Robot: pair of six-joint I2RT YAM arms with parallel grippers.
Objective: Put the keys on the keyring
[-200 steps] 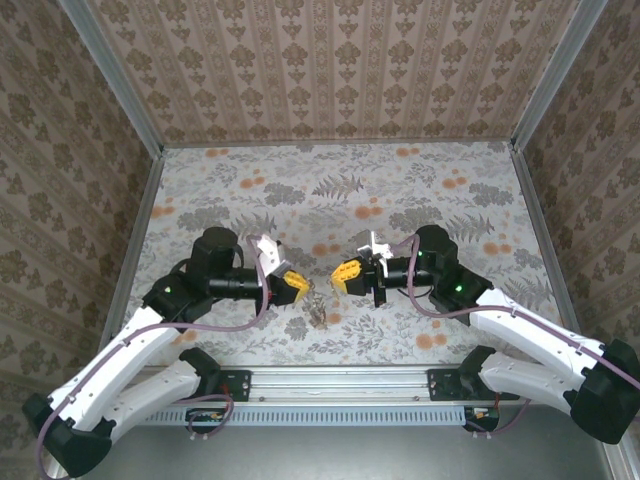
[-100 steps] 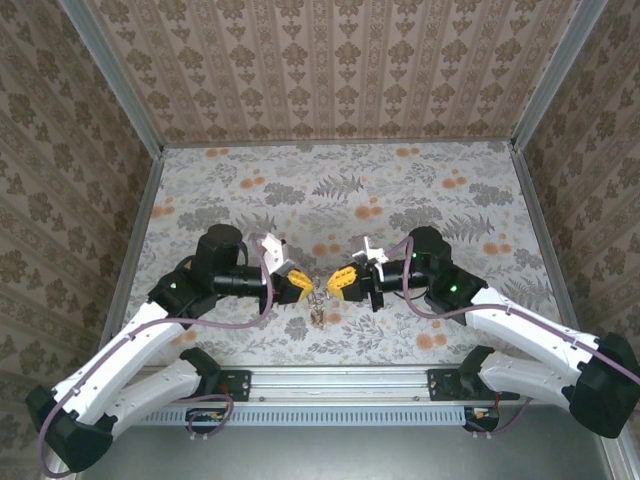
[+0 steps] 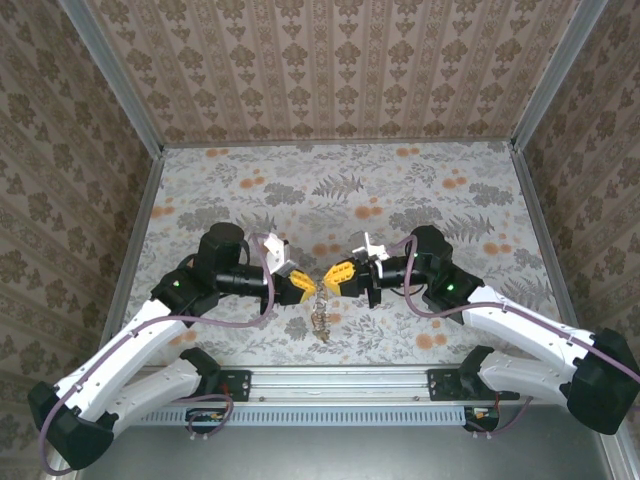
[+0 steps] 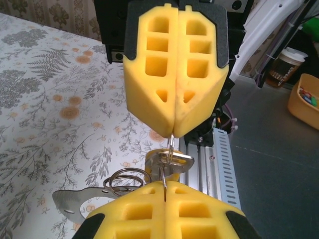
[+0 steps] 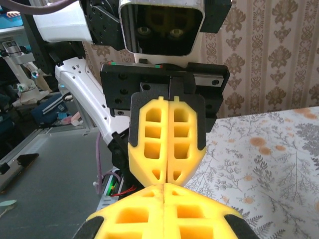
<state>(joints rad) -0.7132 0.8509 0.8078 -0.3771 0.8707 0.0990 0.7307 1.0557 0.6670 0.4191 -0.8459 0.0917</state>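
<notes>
My left gripper (image 3: 305, 286) and right gripper (image 3: 335, 278) meet tip to tip above the near middle of the table. In the left wrist view my left gripper (image 4: 165, 185) is shut on the thin wire of the keyring (image 4: 171, 149). The right gripper (image 4: 172, 134) opposite pinches the same wire. A small key (image 4: 172, 160) with a yellowish head hangs on that wire between the two tips. More rings (image 4: 124, 178) and a flat metal tag (image 4: 67, 203) dangle beside it, seen from above as a bunch (image 3: 320, 320). The right wrist view has my right gripper (image 5: 164, 188) shut, hiding the ring.
The aluminium rail (image 3: 330, 382) with both arm bases runs along the near edge in front of the grippers. Patterned walls (image 3: 330, 70) close the table at the back and sides. Off the table, a paper cup (image 4: 285, 67) and an orange bin (image 4: 304, 99) stand.
Both grippers have moved toward each other, from a clear gap to tips nearly touching. The dangling bunch of rings stays under the meeting point.
</notes>
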